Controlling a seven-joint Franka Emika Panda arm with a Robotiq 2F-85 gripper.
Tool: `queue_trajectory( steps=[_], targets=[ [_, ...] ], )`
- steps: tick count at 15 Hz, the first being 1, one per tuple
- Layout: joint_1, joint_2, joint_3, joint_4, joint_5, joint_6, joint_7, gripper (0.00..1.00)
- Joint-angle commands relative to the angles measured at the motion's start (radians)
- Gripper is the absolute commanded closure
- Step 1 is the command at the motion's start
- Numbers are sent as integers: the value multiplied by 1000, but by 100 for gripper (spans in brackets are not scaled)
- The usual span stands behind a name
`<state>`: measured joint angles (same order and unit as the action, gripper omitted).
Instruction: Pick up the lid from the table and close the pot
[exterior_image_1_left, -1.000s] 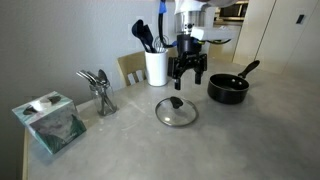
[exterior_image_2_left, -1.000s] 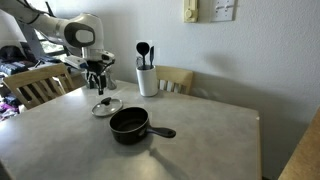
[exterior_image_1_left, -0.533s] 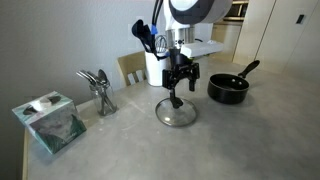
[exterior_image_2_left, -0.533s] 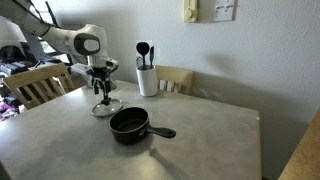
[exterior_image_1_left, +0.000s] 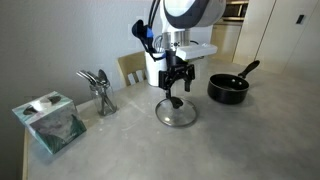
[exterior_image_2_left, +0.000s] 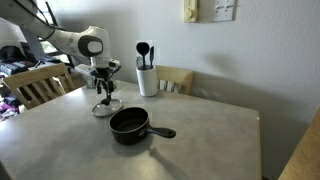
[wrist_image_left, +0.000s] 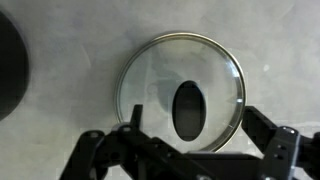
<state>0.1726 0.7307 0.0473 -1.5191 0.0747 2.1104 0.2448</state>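
Observation:
The glass lid (exterior_image_1_left: 177, 113) with its metal rim and black knob lies flat on the light grey table (exterior_image_1_left: 220, 140); it also shows in an exterior view (exterior_image_2_left: 105, 107) and fills the wrist view (wrist_image_left: 180, 90). My gripper (exterior_image_1_left: 175, 92) hangs open just above the lid, fingers either side of the knob (wrist_image_left: 187, 108), and shows in an exterior view (exterior_image_2_left: 104, 91) too. In the wrist view the fingers (wrist_image_left: 190, 140) are spread and empty. The black pot (exterior_image_1_left: 229, 88) with its long handle stands apart from the lid, also in an exterior view (exterior_image_2_left: 130, 124).
A white utensil holder (exterior_image_1_left: 155, 62) with black utensils stands behind the lid, also in an exterior view (exterior_image_2_left: 147, 78). Metal utensils (exterior_image_1_left: 99, 88) and a tissue box (exterior_image_1_left: 50, 120) stand further off. Wooden chairs (exterior_image_2_left: 35, 82) stand at the table's edges.
My gripper has come down from above the lid to just over its knob and shifted slightly sideways. The lid and pot have not moved.

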Motion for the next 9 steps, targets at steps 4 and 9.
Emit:
queue_trajectory(
  steps=[4,9],
  targets=[
    [22,62,-21,34,-26,-11,52,0],
    [26,102,-26,77,-39,-5,39,0]
  ],
)
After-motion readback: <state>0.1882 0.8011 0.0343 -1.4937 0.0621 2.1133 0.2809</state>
